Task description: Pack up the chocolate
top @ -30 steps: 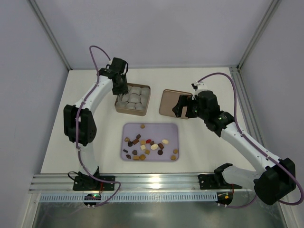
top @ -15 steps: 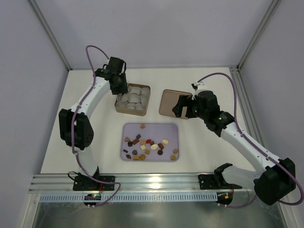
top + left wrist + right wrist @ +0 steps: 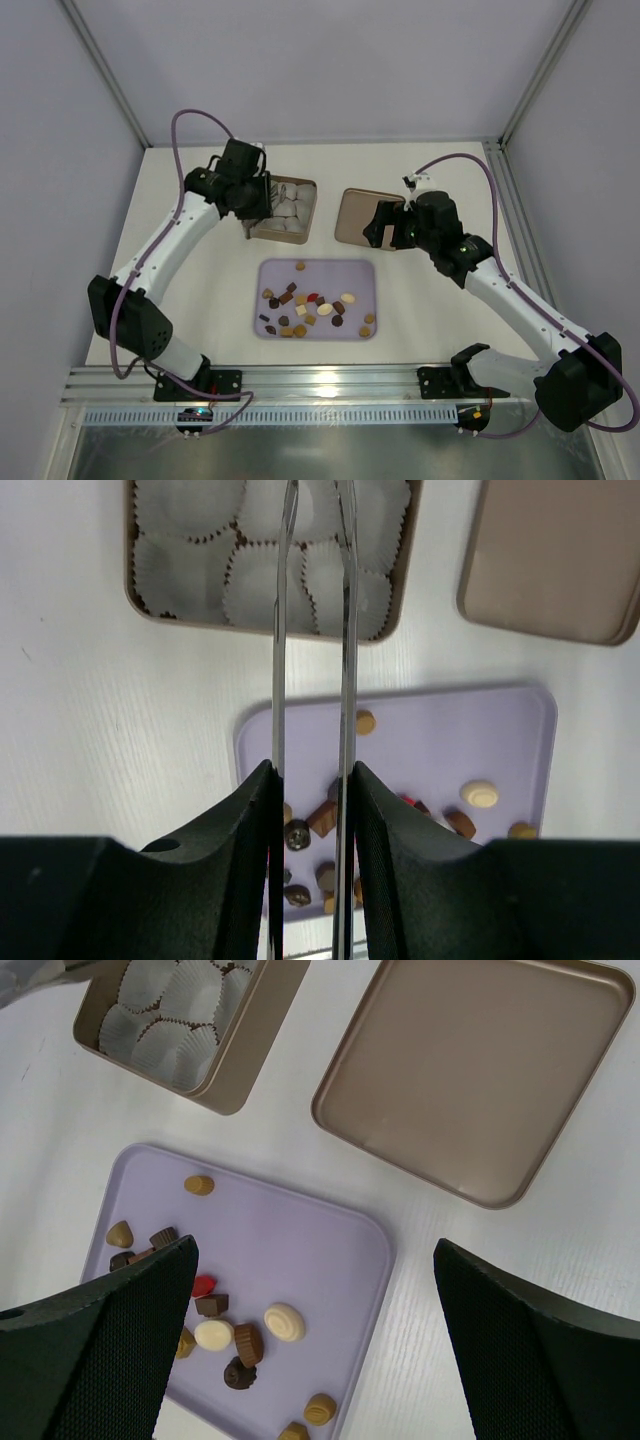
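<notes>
The chocolate [image 3: 312, 303] lies as many small brown, caramel, cream and one red piece on a lilac tray [image 3: 365, 272]. It also shows in the left wrist view [image 3: 480, 794] and the right wrist view [image 3: 284, 1322]. My left gripper [image 3: 252, 198] hangs at the left edge of the brown tin [image 3: 305, 232], whose pale paper cups [image 3: 255, 585] hold no chocolate. It [image 3: 312, 770] is shut on thin metal tweezers [image 3: 279, 680] whose blades reach over the cups. My right gripper [image 3: 387, 226] is open and empty above the tin's lid [image 3: 352, 215], wide apart in its wrist view [image 3: 315, 1245].
The lid [image 3: 470, 1070] lies upside down right of the tin [image 3: 250, 1035]. The tray [image 3: 330, 1230] sits in front of both. White enclosure walls stand left, right and behind. A metal rail [image 3: 330, 385] runs along the near edge.
The left arm has swung its elbow out to the left and toward the near edge. Its gripper has turned and shifted slightly nearer at the tin's left edge. The right arm has not moved.
</notes>
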